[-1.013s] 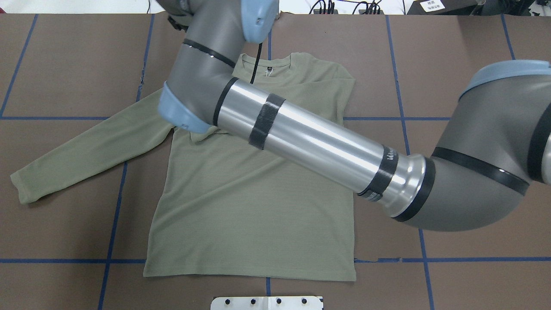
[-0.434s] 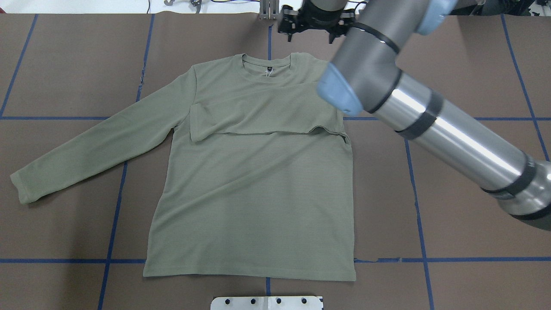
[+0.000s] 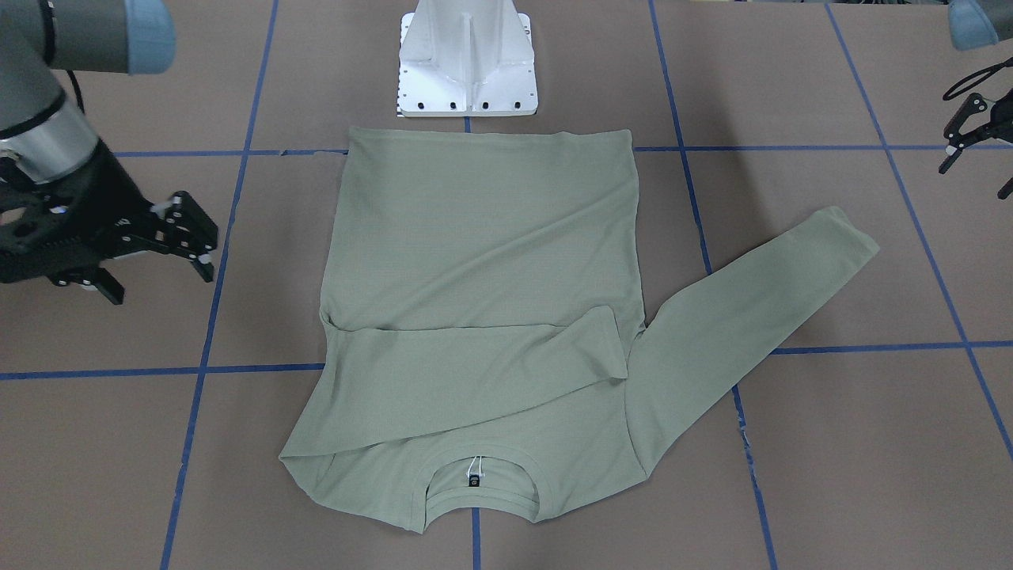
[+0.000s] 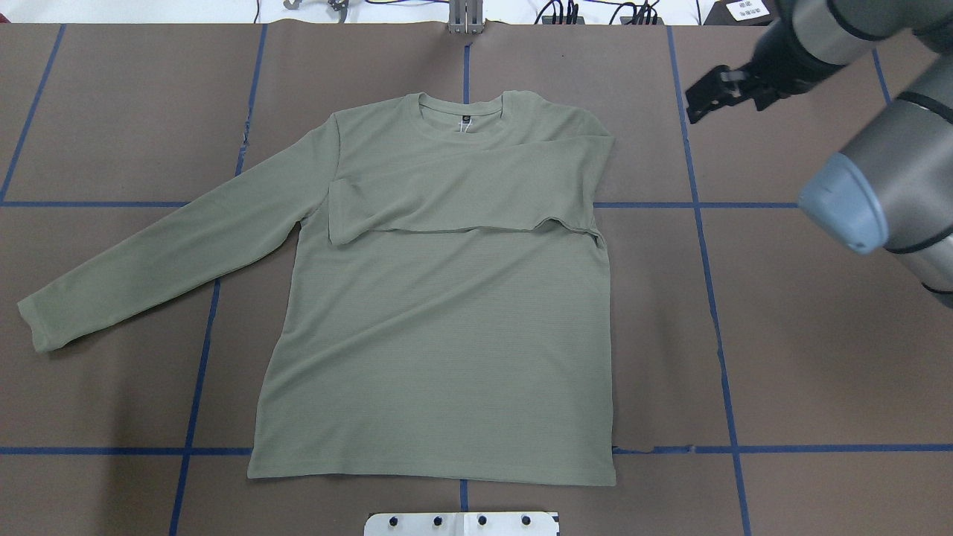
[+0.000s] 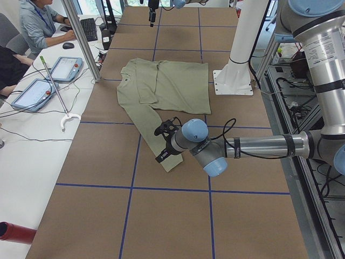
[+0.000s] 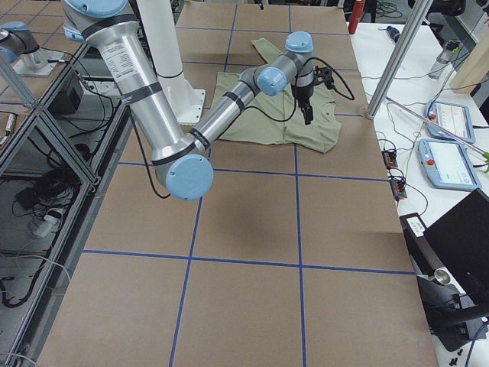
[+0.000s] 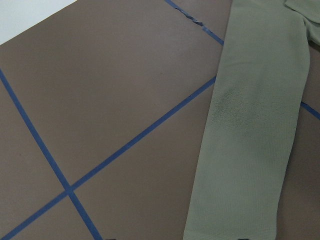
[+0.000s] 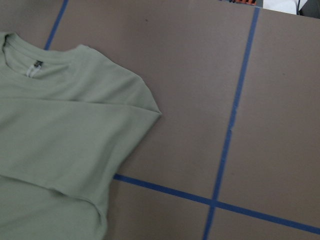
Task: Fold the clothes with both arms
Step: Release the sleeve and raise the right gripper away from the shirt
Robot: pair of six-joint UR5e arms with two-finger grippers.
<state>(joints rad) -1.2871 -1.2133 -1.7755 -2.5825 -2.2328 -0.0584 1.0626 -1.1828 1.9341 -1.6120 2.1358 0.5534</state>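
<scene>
Shirt (image 4: 447,335) flat; right gripper (image 3: 162,281) jaws apart; left gripper (image 3: 975,180) edge-cropped, jaws apart.

Sage-green shirt (image 4: 432,335) lies flat, one sleeve folded across chest

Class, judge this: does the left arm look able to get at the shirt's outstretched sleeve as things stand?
Probably yes: the left gripper hovers near the sleeve, which lies flat and uncovered, with nothing between them.
</scene>
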